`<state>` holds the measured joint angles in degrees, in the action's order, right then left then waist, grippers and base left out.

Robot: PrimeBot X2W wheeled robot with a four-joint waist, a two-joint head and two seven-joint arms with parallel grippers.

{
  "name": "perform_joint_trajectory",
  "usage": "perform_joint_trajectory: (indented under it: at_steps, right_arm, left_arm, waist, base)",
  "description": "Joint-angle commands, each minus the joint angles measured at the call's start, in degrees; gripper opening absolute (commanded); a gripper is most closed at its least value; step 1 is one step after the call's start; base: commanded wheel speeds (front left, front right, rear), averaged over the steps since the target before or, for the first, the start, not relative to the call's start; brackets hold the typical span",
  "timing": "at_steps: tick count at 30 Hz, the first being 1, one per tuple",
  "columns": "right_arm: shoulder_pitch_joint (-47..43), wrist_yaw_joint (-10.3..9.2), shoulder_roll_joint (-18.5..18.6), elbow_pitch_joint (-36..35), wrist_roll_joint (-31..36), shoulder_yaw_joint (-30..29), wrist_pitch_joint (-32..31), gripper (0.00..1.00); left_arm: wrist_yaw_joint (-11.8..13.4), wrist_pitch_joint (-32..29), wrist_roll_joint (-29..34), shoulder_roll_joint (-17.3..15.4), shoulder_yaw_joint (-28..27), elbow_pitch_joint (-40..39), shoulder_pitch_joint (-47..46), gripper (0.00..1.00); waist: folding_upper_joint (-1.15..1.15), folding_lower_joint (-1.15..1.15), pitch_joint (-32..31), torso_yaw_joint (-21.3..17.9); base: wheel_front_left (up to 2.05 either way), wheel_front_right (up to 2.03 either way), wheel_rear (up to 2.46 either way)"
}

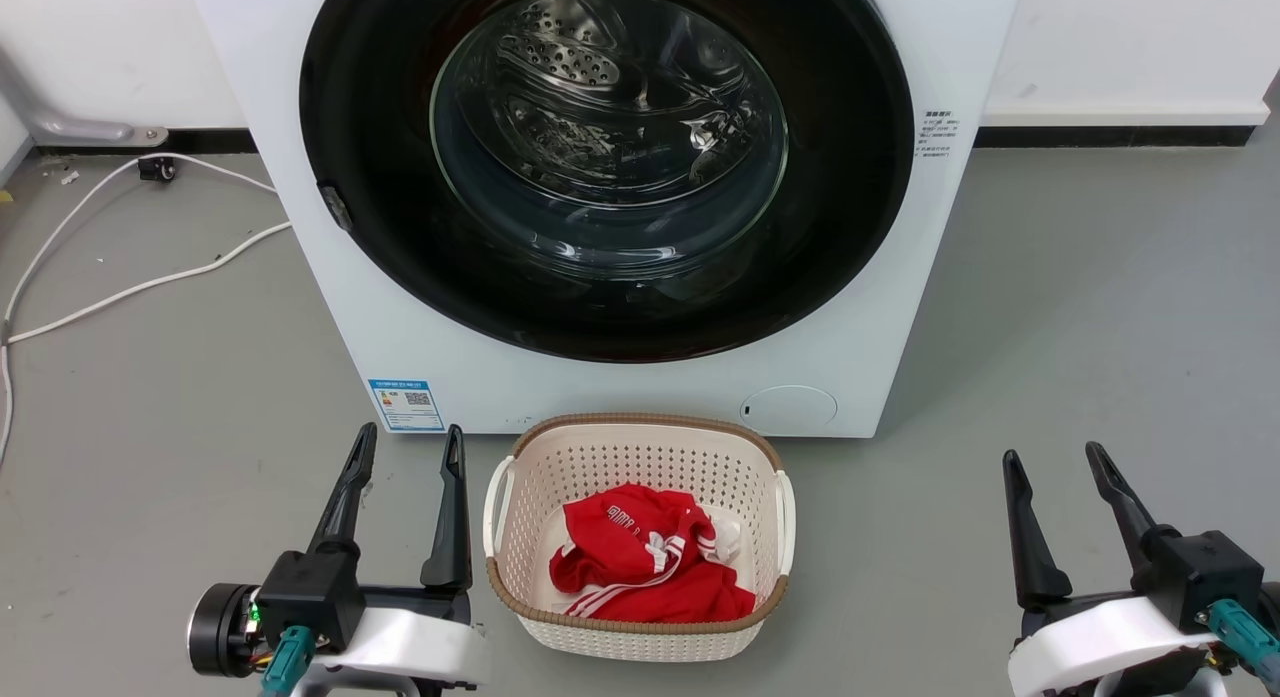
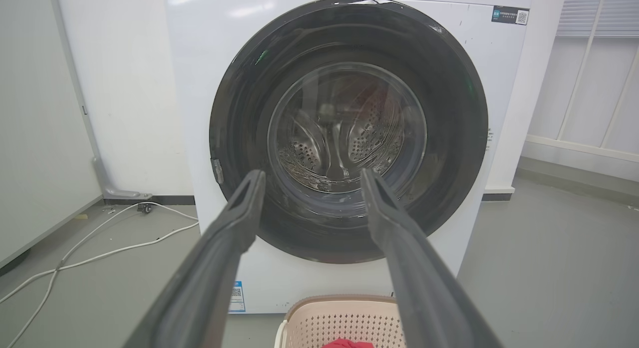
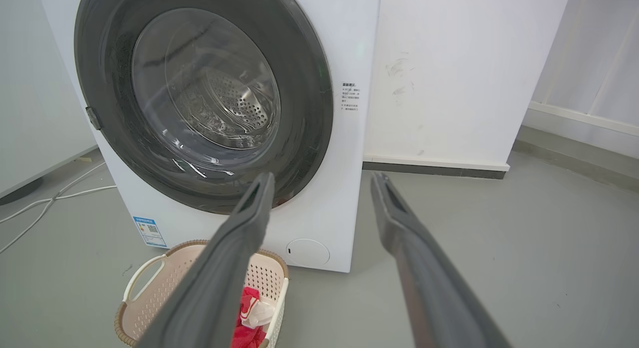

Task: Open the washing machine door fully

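Machine (image 1: 640,377), white, stands on the grey floor (image 1: 1100,327) at its far edge, back against the wall (image 1: 1120,37). Door (image 1: 608,157) is shut, flush in the machine front: wide black ring around a clear glass bowl, with the steel drum visible through the glass. Small grey latch (image 1: 335,207) sits on the door's left rim. Blue sticker (image 1: 406,405) is low on the front at left, round flap (image 1: 790,407) low at right. Basket (image 1: 640,419) sits on the floor just in front of the machine, below the door, with a red garment (image 1: 640,567) with white stripes lying in it. Left hand (image 1: 411,432) is low in the head view, just beside the basket's left side, fingers spread wide, holding nothing, well apart from the door. Right hand (image 1: 1052,452) is low at right, well apart from the basket, fingers also wide, empty. In the left wrist view the two fingers frame the lower half of the door and do not touch it. In the right wrist view one finger lines up with the door's lower rim and the other with bare floor right of the machine, no contact. White cable (image 1: 150,277) snakes over the floor left of the machine toward the wall.
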<state>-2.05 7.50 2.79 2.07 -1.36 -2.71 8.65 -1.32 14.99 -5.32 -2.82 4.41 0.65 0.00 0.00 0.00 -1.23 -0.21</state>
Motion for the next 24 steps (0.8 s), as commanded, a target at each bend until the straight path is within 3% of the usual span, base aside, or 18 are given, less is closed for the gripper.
perform_joint_trajectory:
  at_steps: [1,9,10,11,12,13,19,24]
  right_arm:
    - [0.47,-0.02,0.17,0.17,-0.32,-0.06,0.41,1.00]
    - [0.92,-0.02,0.17,0.73,-1.95,-0.40,1.00,1.00]
    - [0.95,-0.02,0.17,0.90,-2.50,-0.49,1.11,0.93]
    - [1.05,-0.02,0.17,0.96,-2.62,-0.48,1.31,0.44]
    - [1.21,-0.02,0.17,1.01,-2.98,-0.48,1.45,0.16]
    - [1.29,-0.02,0.16,1.13,-3.31,-0.41,1.49,0.00]
    - [1.83,-0.02,0.16,1.55,-8.12,0.14,2.89,0.00]
    - [2.41,-0.02,0.16,3.55,-25.05,1.29,4.78,0.00]
  left_arm:
    - [0.20,0.29,-0.30,-0.11,-0.01,0.10,0.51,1.00]
    - [0.11,0.23,-0.55,-0.11,0.12,0.33,0.29,1.00]
    - [0.10,0.23,-0.49,-0.11,0.15,0.30,0.25,1.00]
    - [0.13,0.23,-0.43,-0.11,0.14,0.28,0.23,1.00]
    - [0.18,0.23,-0.40,-0.11,0.13,0.27,0.21,1.00]
    - [0.23,0.23,-0.38,-0.11,0.13,0.29,0.19,1.00]
    - [0.42,0.23,-0.02,-0.11,0.09,0.48,-0.02,1.00]
    - [0.34,0.23,0.06,-0.10,-0.08,0.55,-0.04,1.00]
  waist:
    - [0.00,0.00,0.04,0.01]
    - [0.00,0.00,0.12,-0.03]
    - [0.00,0.00,0.12,-0.02]
    - [0.00,0.00,0.13,-0.02]
    - [0.00,0.00,0.15,-0.02]
    - [0.00,0.00,0.16,-0.03]
    - [0.00,0.00,0.26,-0.06]
    - [0.00,0.00,0.23,-0.15]
  base:
    - [0.00,0.00,0.00]
    - [0.00,0.00,0.00]
    - [0.00,0.00,0.00]
    - [0.00,0.00,0.00]
    - [0.00,0.00,0.00]
    - [0.00,0.00,0.00]
    - [0.00,0.00,0.00]
    - [0.00,0.00,0.00]
